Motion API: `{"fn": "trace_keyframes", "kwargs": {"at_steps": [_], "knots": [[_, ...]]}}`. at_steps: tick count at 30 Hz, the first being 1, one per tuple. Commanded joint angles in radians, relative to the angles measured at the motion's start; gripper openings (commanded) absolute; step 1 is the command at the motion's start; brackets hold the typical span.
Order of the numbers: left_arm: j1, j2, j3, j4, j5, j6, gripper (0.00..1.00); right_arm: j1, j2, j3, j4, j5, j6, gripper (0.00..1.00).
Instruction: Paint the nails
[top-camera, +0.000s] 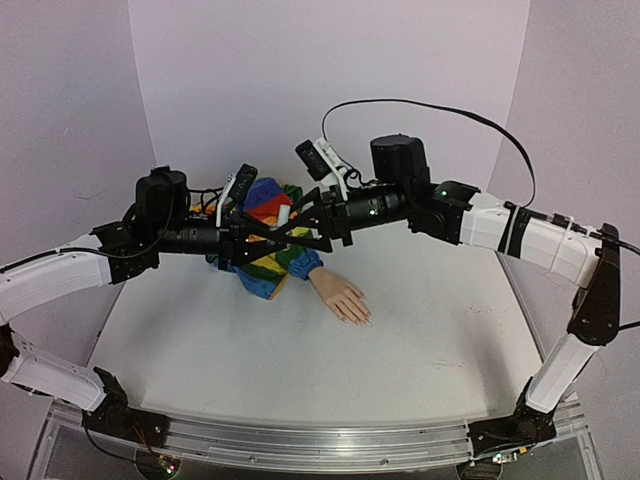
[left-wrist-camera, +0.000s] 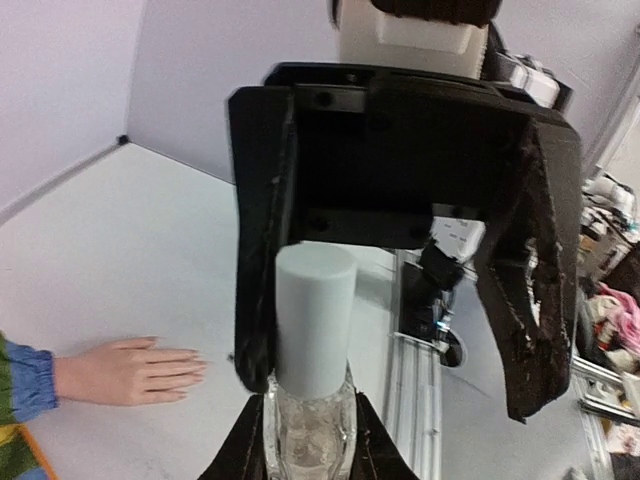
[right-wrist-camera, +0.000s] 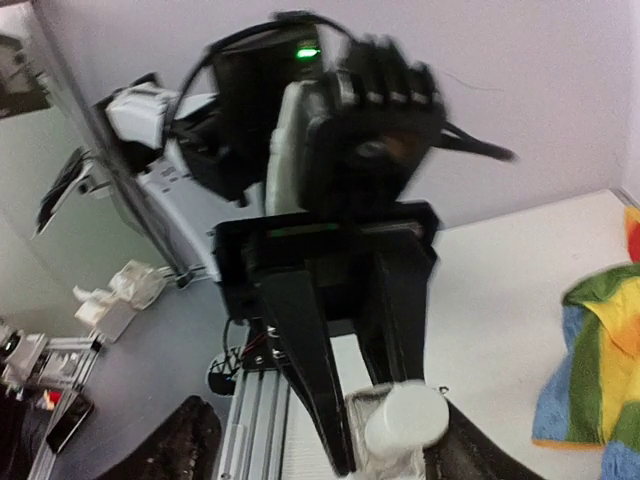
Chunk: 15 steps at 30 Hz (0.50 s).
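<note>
My left gripper (top-camera: 300, 238) (left-wrist-camera: 308, 448) is shut on the glass body of a small clear bottle (left-wrist-camera: 307, 432) with a white cap (left-wrist-camera: 315, 320), held in the air. My right gripper (top-camera: 268, 232) (right-wrist-camera: 330, 452) is open and faces it. Its fingers (left-wrist-camera: 262, 250) straddle the cap (right-wrist-camera: 405, 415), one close beside it and the other well apart. The peach mannequin hand (top-camera: 342, 298) (left-wrist-camera: 130, 370) lies flat on the table below, in a rainbow-striped sleeve (top-camera: 268, 258) (right-wrist-camera: 600, 350). Its nails (top-camera: 362, 318) are tiny and pale at the fingertips.
The white table (top-camera: 300, 380) has purple walls on three sides. Both arms meet above the sleeve at the table's back middle. A black cable (top-camera: 450, 110) loops over the right arm. The metal rail (top-camera: 300, 440) runs along the near edge.
</note>
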Motion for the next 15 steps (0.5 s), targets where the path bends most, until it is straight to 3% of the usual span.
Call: {"fn": "trace_keyframes", "kwargs": {"at_steps": [1,3,7,11,15], "knots": [[0.012,-0.048,-0.023,0.031,-0.470,0.067,0.00,0.009,-0.091,-0.009,-0.004,0.332,-0.003,0.77],[0.001,-0.048,-0.028,0.023,-0.577,0.091,0.00,0.009,-0.086,0.002,-0.007,0.448,0.033,0.79],[-0.030,-0.040,-0.026,0.022,-0.711,0.137,0.00,0.009,-0.055,0.061,-0.005,0.497,0.107,0.80],[-0.052,-0.020,-0.014,0.023,-0.790,0.153,0.00,0.016,-0.008,0.103,0.009,0.624,0.202,0.78],[-0.067,0.019,0.013,0.023,-0.805,0.163,0.00,0.016,0.065,0.166,0.009,0.646,0.264,0.74]]}}
